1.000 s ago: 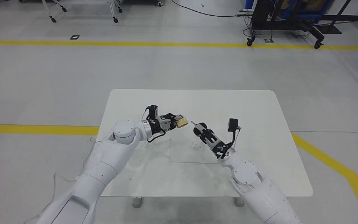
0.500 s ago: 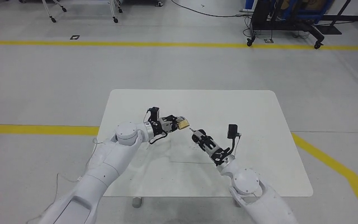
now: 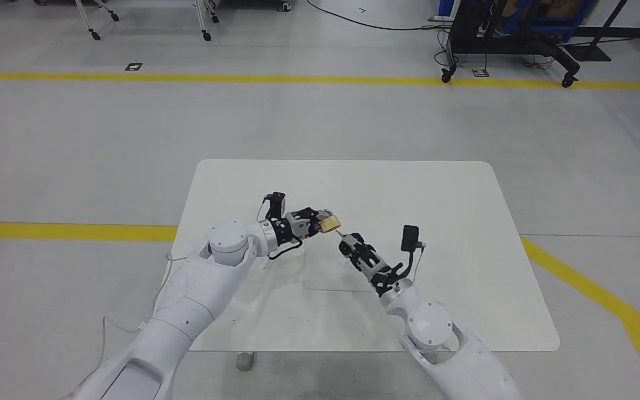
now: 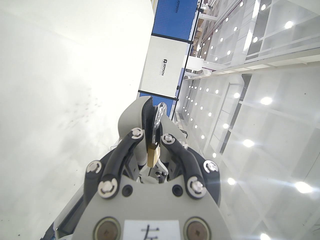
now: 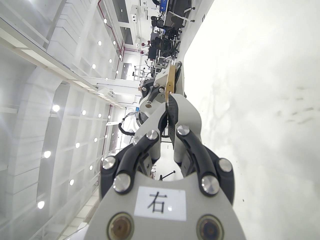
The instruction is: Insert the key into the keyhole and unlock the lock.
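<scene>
Each wrist housing carries a small white label with a single dark character: the left label (image 4: 151, 230) and the right label (image 5: 160, 203). The blue and white wall panels (image 4: 165, 58) in the room behind bear small logos. The brass padlock with a silver shackle (image 3: 327, 222) is held in the air over the white rounded counter (image 3: 450, 200), near its middle, toward 10 o'clock. The left pincer (image 4: 154, 116) is clamped on the shackle, and the lock's long axis runs from 9 o'clock to its free end at about 4 o'clock. The right pincer (image 3: 349, 243) is closed on the small metal key (image 3: 342, 235), which points toward 10 o'clock with its tip at the lock's end face; whether it has entered the lock cannot be told
</scene>
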You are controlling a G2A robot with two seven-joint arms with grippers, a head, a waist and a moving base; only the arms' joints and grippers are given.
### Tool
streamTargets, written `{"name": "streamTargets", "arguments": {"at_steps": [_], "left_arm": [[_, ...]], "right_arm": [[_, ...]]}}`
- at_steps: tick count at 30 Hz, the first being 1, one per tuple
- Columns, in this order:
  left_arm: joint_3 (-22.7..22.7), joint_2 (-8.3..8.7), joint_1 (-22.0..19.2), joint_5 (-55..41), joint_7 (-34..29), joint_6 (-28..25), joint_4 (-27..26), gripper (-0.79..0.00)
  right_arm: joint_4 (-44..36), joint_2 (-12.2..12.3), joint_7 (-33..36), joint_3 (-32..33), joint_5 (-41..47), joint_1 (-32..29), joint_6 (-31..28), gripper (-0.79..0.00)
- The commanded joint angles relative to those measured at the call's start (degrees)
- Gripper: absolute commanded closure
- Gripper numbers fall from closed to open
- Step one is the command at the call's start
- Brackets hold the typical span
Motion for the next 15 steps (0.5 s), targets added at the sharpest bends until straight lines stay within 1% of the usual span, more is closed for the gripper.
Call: {"name": "streamTargets", "arguments": {"at_steps": [1,7,15], "left_arm": [[0.0,-0.01,0.0,0.7,-0.1,0.1,-0.2,0.0],[-0.4,-0.09,0.2,1.3,-0.4,0.3,-0.3,0.0],[-0.6,-0.33,0.2,2.0,-1.0,0.3,-0.3,0.0]], "right_arm": [[0.2,-0.2,-0.4,-0.2,-0.3,0.3,0.3,0.0],[0.8,-0.7,-1.0,-0.8,-0.9,1.4,2.1,0.0],[1.4,-1.3,-2.5,-1.0,-2.2,1.8,2.9,0.0]]}}
